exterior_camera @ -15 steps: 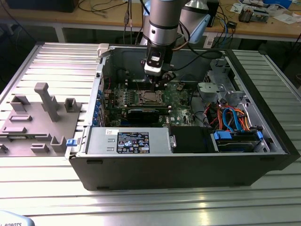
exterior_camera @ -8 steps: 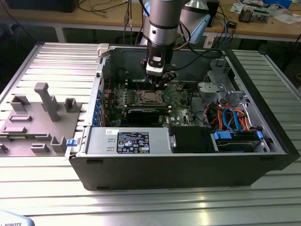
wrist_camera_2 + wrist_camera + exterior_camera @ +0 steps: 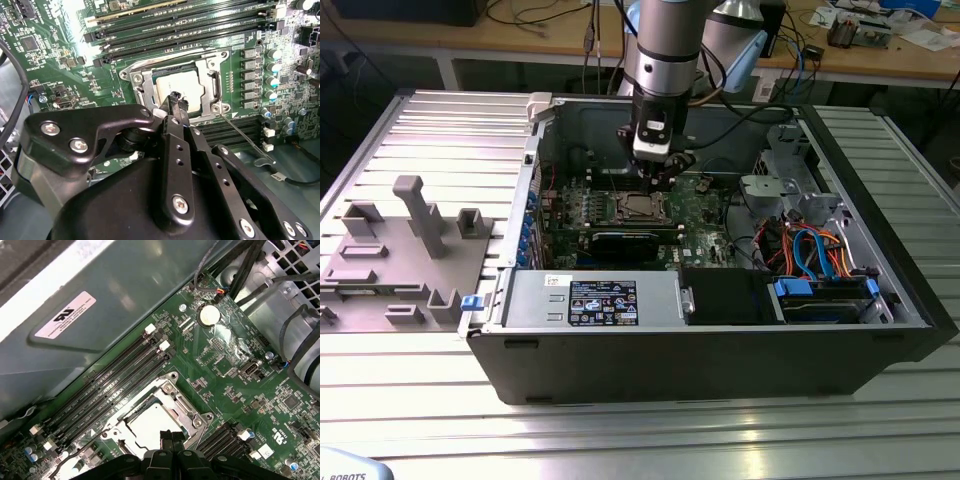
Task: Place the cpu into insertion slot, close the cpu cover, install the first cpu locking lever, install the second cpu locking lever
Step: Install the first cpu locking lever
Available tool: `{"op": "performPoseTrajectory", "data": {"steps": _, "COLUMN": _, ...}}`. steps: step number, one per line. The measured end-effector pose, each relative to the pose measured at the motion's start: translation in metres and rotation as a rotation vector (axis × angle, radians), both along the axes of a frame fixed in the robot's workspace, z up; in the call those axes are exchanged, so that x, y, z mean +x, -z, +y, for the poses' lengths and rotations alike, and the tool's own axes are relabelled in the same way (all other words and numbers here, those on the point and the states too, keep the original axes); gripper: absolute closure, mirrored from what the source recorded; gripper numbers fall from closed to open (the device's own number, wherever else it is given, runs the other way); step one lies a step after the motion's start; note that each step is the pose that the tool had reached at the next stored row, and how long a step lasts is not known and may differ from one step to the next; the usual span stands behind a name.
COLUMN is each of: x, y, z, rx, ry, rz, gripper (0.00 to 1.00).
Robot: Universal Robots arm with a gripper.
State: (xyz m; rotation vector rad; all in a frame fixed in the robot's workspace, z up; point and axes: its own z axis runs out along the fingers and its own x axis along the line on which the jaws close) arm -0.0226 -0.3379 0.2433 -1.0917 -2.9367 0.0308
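One thin wire lever (image 3: pixel 246 140) stands free; we judge latching is in hand, black fingers (image 3: pixel 175 100) pinched shut, empty, over the closed silvery square cover (image 3: pixel 213 75).

Silver-grey tubular arm (image 3: pixel 660 45) with pale blue joint cap (image 3: pixel 745 45); black claw (image 3: pixel 176 100) of matte plate linkages fastened by silver screws (image 3: pixel 180 203); black cable (image 3: pixel 718 75) beside wrist.
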Motion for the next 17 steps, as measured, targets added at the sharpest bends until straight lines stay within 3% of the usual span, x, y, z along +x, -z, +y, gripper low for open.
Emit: {"op": "performPoseTrajectory", "data": {"steps": 17, "x": 0.0000, "y": 0.0000, "z": 0.0001, "rx": 0.0000, "ry": -0.051, "rz": 0.0000, "gripper": 0.89}}
